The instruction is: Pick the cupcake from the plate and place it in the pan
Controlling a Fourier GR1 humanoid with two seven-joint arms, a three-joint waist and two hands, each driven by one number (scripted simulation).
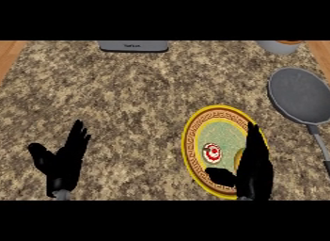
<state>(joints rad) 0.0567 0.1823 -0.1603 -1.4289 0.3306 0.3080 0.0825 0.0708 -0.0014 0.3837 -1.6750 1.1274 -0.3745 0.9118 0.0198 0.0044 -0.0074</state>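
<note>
My right hand [254, 164], fingers straight and spread from the thumb, hovers over the plate [195, 123]; cupcake [212, 152] just left, left hand [65, 160] well apart.

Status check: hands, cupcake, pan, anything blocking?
Left hand open, resting low left. Right hand open over plate, beside cupcake. Cupcake on plate; pan holds nothing. Path looks unblocked.

Cupcake [212, 153] on plate [195, 123], pan [301, 100] right
</note>
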